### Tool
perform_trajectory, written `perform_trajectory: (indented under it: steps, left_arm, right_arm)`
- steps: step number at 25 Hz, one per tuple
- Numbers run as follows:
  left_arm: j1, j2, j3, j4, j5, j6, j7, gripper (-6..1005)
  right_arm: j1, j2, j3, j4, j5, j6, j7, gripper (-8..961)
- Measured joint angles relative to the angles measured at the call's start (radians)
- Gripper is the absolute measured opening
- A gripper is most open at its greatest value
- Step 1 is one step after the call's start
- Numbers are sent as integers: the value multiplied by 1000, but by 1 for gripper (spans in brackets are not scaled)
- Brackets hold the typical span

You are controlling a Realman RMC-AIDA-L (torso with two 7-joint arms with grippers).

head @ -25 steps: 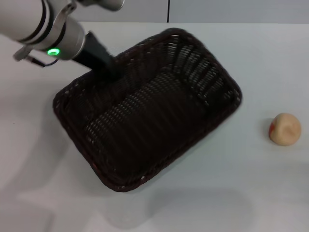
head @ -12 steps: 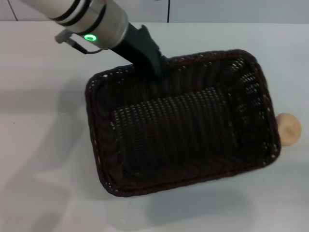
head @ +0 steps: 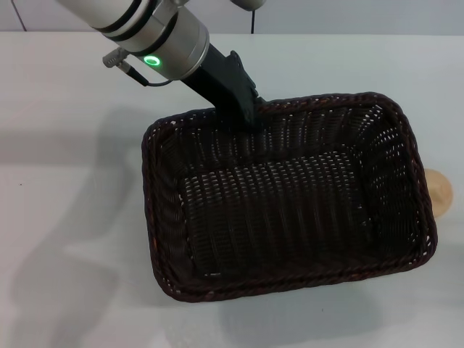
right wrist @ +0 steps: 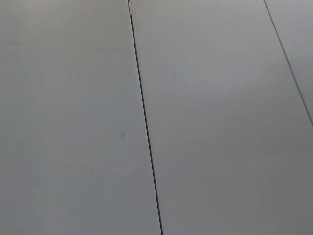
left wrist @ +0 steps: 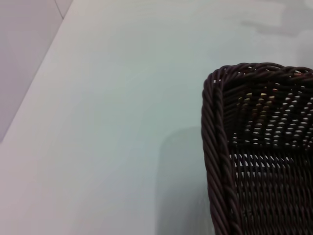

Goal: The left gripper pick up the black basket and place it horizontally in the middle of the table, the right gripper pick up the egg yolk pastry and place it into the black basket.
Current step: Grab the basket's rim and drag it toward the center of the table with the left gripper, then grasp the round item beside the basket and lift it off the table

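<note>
1. Head view, nearest the robot: one black basket (head: 290, 196) fills the middle of the one white table (head: 65, 181), its long side running almost straight across. I cannot tell whether it is resting on the tabletop or held just above it.
2. At the basket's far rim, one left gripper (head: 243, 109) pinches the braided edge a little left of its middle, one finger inside and one outside as far as I can judge.
3. To the right of that gripper, beyond the basket's right wall, one egg yolk pastry (head: 439, 192) peeks out, touching or just beside the rim and mostly hidden behind it.
4. Risk: if the basket swings or slides any further right, its wall may push the pastry and roll it toward the table's edge.
5. Risk: the grip sits near the middle of one long side, so the far end may sag or the rim may slip from the fingers if they let go while it is off the tabletop.
6. Risk: with the pastry so tight against the wall, the right gripper may catch the wicker when it reaches in.
7. The right gripper is out of sight; its wrist camera shows only plain grey panels.
</note>
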Motion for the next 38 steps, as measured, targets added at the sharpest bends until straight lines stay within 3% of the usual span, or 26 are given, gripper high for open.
perform_trajectory:
  steps: [11, 16, 20, 22, 24, 26, 27, 28, 29, 34, 38]
  left_arm:
    - [-6, -3, -21, 29, -31, 60, 4, 231]
    - [-2, -4, -6, 10, -34, 68, 16, 453]
    - [44, -5, -6, -67, -43, 185, 20, 614]
    - [97, -6, 2, -128, -60, 312, 16, 695]
    - [193, -7, 42, -194, -119, 539, 11, 695]
    - [297, -3, 120, -228, -220, 823, 23, 696]
    - [384, 0, 206, -247, -294, 1102, 54, 696]
    - [384, 0, 206, -247, -294, 1102, 54, 696]
    - [424, 1, 251, -251, -313, 1232, 68, 696]
    - [526, 1, 437, -215, -262, 1639, 65, 699]
    - [579, 1, 535, -150, -224, 1895, -80, 703]
  right_arm:
    - [0, 0, 0, -2, 0, 4, 0, 819]
    - [-1, 0, 0, -2, 0, 7, 0, 818]
    - [-2, 0, -1, -2, 0, 8, 0, 819]
    - [-2, -1, -1, -2, 0, 17, 0, 819]
    - [1, -2, -4, -2, 0, 48, 0, 818]
    - [7, -3, -15, -3, 0, 100, 0, 818]
    - [14, -3, -31, -6, 0, 145, -7, 818]
    - [14, -3, -31, -6, 0, 145, -7, 818]
    - [19, -4, -40, -6, -1, 161, -20, 818]
    - [56, -3, -88, 1, -2, 228, -87, 819]
    - [81, -2, -113, 3, -9, 275, -89, 819]
